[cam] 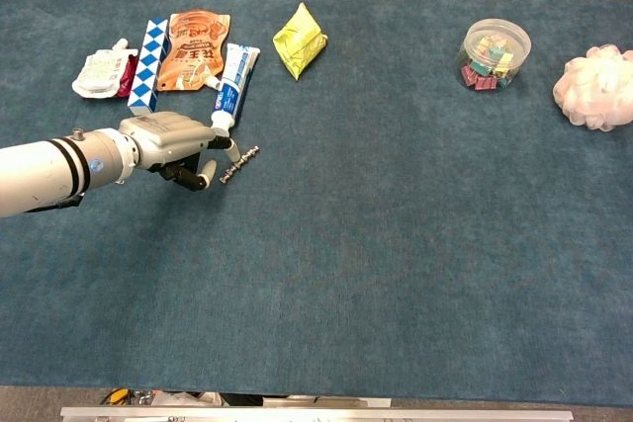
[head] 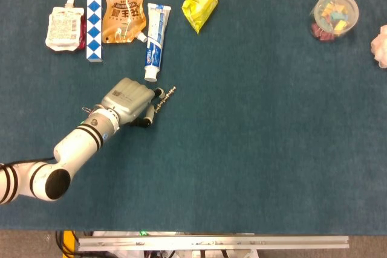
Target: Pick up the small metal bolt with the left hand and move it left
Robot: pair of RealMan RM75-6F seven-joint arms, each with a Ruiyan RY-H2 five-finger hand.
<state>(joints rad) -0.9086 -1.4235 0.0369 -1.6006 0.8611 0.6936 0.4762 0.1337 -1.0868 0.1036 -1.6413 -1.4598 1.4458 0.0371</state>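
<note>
Bolt [head: 164, 99] is lying diagonally on the blue table [head: 254, 149], just below the toothpaste tube [head: 155, 41], while the left hand [head: 129, 102] is curling its fingers beside the near end, seemingly securing a pinch, though an actual grip cannot be confirmed.

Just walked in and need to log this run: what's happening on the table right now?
The robot's left hand is at the small metal bolt on the blue table, just below a toothpaste tube. Its fingers are curled right beside the bolt, but whether they grip it yet cannot be told. The bolt has not been carried left. The right hand is out of view.
</note>
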